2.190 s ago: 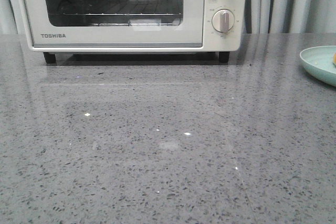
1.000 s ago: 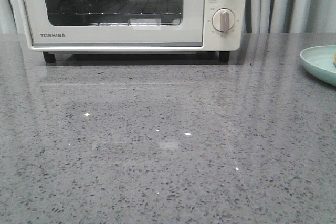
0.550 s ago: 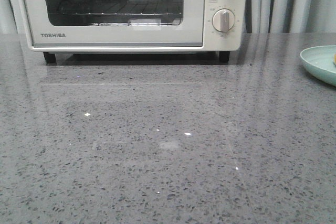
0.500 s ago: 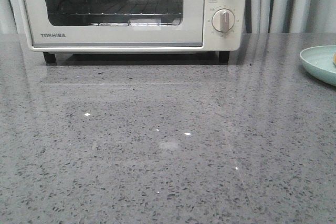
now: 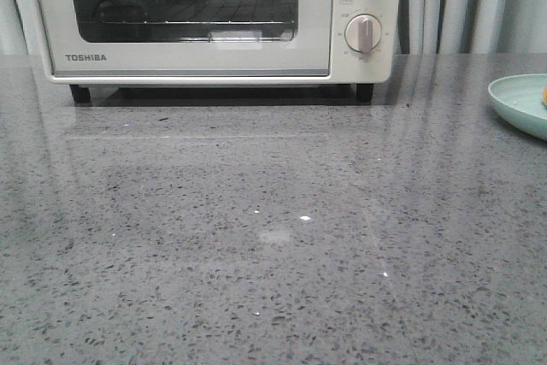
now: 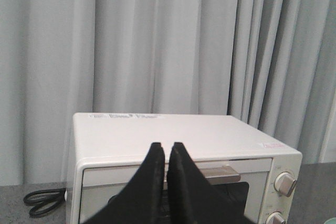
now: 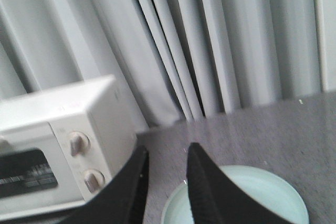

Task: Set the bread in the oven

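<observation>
Bread (image 5: 544, 94) shows only a cut-off orange sliver; left pincer (image 6: 167, 153) nearly together, right pincer (image 7: 167, 158) apart.

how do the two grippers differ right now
The left gripper has its fingers nearly touching, a thin slit between them; the right gripper shows a clear gap. The left gripper faces the oven, lined up with the door handle; the right gripper points at the pale green plate beside the oven. Both have black tapered fingers and hold nothing.
</observation>
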Robot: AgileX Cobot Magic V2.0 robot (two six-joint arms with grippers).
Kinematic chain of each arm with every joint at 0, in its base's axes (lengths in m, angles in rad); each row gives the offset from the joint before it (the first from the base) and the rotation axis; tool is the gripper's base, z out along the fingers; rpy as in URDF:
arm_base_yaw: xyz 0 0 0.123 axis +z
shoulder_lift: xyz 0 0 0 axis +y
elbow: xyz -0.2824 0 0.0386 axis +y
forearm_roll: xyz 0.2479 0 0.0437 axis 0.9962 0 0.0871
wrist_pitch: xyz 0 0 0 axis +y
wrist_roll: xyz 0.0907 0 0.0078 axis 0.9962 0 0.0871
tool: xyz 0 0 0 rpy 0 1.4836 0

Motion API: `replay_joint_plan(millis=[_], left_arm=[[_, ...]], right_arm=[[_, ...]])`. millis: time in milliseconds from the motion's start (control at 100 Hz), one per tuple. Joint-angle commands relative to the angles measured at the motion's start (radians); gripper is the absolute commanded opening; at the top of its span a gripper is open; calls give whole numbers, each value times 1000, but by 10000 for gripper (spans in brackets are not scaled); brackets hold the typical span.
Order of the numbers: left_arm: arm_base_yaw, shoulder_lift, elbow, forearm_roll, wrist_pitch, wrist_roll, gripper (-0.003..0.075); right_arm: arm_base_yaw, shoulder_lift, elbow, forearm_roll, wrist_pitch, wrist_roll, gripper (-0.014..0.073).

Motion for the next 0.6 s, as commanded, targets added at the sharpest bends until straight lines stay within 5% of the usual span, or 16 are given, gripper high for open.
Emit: replay_joint_plan(millis=[0,590], left_arm=[[-11,76,-66,4,-69,-7,-21],[-45,493,-249,22,-177,-7,-21]], right_arm=[[-2,76,-73,0,-3,-42,163],[-2,301,-268,0,142,-75,163]])
